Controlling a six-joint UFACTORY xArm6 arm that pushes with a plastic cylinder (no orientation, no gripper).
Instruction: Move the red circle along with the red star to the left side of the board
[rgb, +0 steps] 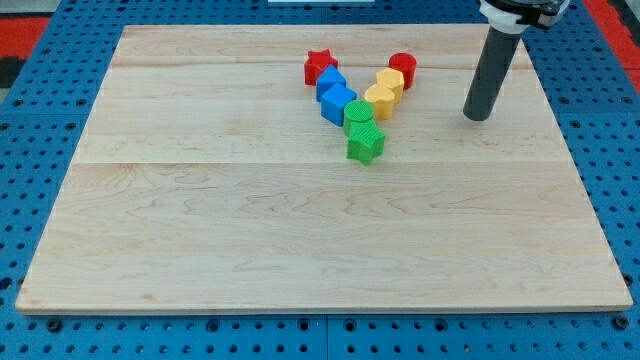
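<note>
While my tip (479, 117) waits right, red circle (403, 68) sits upper-left.

You have the red star (320, 66) lying flat near the counter's top edge, just left of the view's centre, its lower right side touching a blue block. The red circle (403, 68), a short upright cylinder, stands apart to the star's right, touching a yellow block at its lower left.
</note>
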